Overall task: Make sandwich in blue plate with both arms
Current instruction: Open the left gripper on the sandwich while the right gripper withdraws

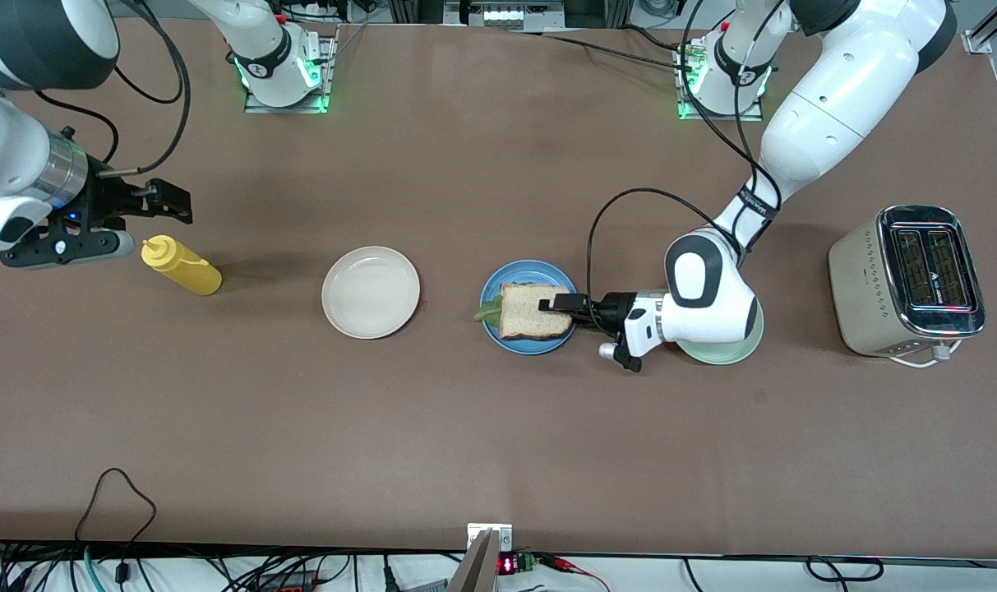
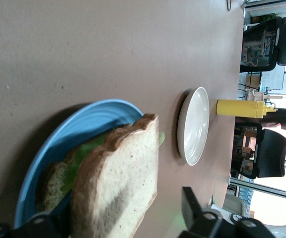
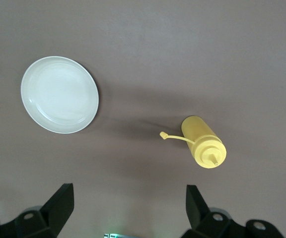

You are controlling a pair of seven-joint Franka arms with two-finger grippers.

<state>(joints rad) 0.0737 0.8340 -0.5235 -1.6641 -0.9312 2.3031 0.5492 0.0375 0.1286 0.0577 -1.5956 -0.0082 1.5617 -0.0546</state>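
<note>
Left gripper (image 1: 557, 302) fingers spread apart either side of the top bread slice, no clamp on it; sandwich (image 1: 534, 312) sits on the blue plate (image 1: 498, 288), lettuce (image 1: 488, 311) poking out toward the right arm's end. Right gripper (image 1: 163, 203) waits wide open, holding nothing, over the table by the mustard bottle (image 1: 181, 265). Risk: a finger drags the slice on retreat and shifts the stack; plain brown table (image 1: 465, 444), white plate (image 1: 371, 292), mint plate (image 1: 732, 352), toaster (image 1: 906, 281), cables at the edge.
</note>
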